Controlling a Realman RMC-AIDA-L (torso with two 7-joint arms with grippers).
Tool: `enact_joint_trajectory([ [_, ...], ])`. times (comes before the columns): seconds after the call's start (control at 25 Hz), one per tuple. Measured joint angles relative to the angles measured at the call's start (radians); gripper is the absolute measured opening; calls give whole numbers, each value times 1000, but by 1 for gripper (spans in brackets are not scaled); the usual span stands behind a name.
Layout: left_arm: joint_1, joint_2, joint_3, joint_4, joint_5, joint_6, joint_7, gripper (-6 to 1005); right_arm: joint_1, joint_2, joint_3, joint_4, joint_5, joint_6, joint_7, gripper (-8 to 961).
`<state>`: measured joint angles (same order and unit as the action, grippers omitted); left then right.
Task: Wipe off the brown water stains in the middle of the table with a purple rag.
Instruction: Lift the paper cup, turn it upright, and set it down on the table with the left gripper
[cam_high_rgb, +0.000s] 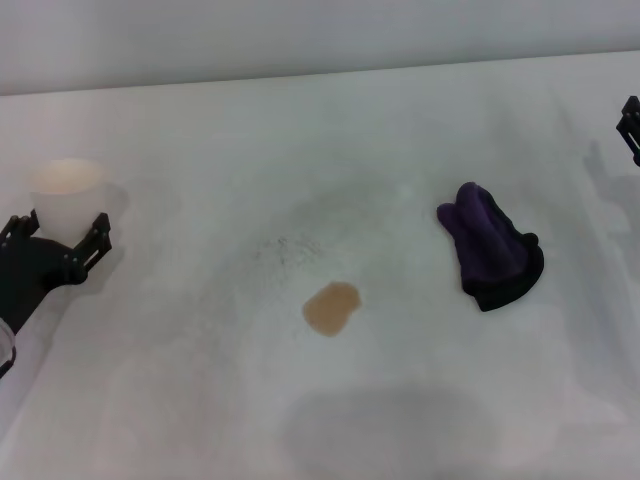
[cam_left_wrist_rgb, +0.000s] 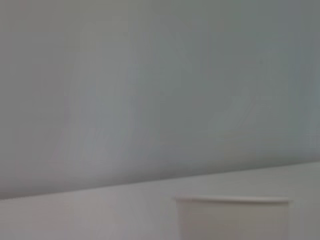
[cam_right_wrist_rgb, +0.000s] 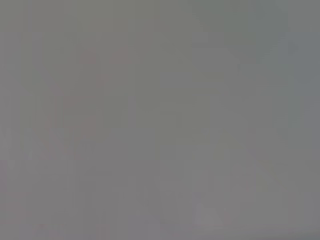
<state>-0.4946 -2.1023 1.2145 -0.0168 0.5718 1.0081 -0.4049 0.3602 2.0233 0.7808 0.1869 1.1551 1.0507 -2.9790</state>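
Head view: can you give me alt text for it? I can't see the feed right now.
A tan brown water stain sits mid-table, not yet wiped, with the bunched purple rag lying untouched to its right. The left claw is open around a white paper cup at the left edge. Only a sliver of the right claw shows at the far right edge.

No writing, label, brand or number can be read anywhere here. The cup (cam_high_rgb: 67, 190) is plain, the rag (cam_high_rgb: 492, 246) carries no tag, and the table (cam_high_rgb: 200, 400) bears faint scuff marks.
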Motion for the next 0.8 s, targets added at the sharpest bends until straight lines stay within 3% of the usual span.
enact_joint_trajectory([
  [0.6,16,-2,1,-36,46,8,8,794,8,-2,-1,3,0,0,-2,866],
  [0.8,44,-2,-1,-31,50,61,13,893,7,-1,-2,5,-1,0,-2,866],
])
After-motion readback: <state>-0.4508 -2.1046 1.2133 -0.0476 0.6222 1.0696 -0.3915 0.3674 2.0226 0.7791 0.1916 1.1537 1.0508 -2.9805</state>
